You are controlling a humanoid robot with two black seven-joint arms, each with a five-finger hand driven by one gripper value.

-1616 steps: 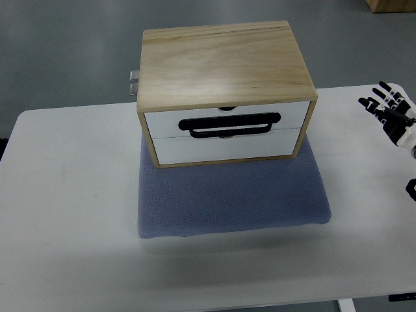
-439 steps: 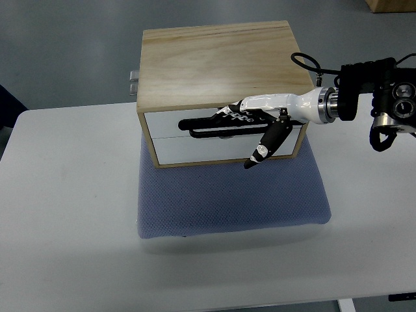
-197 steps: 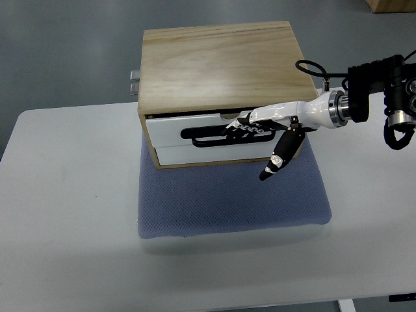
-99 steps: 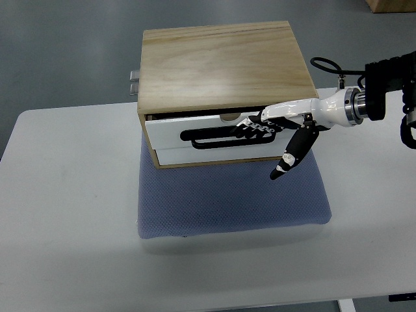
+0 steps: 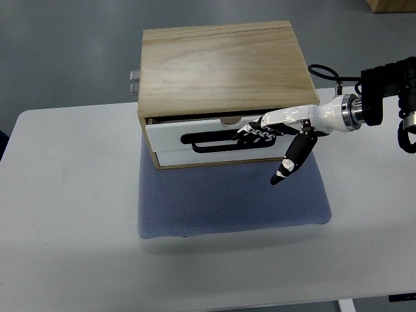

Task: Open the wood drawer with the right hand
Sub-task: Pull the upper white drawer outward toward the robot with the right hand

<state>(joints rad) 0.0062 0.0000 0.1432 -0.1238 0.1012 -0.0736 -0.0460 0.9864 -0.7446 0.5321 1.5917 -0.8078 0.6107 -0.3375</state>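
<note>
On a white table, a blue mat carries the wood drawer box, presumably so the box does not slide toward the robot when its front is pulled. Upper white drawer front stands slightly proud of the box, with a dark gap visible along its top edge beneath the wooden lid: the drawer is judged partly open, with most of its travel yet to come. Right hand enters from the right edge on a white forearm; its fingers are curled together and hooked into the right end of the black loop handle, a hook grip that lets a straight pull toward the camera draw the drawer out. Thumb hangs free, pointing down over the mat and touching nothing that can be made out, so it plays no part in the grip. Because the hold sits off-centre on the handle, an uneven pull could skew the drawer in its guide. Left hand is not in view. Small metal fitting projects from the box's far left side; its purpose cannot be told
</note>
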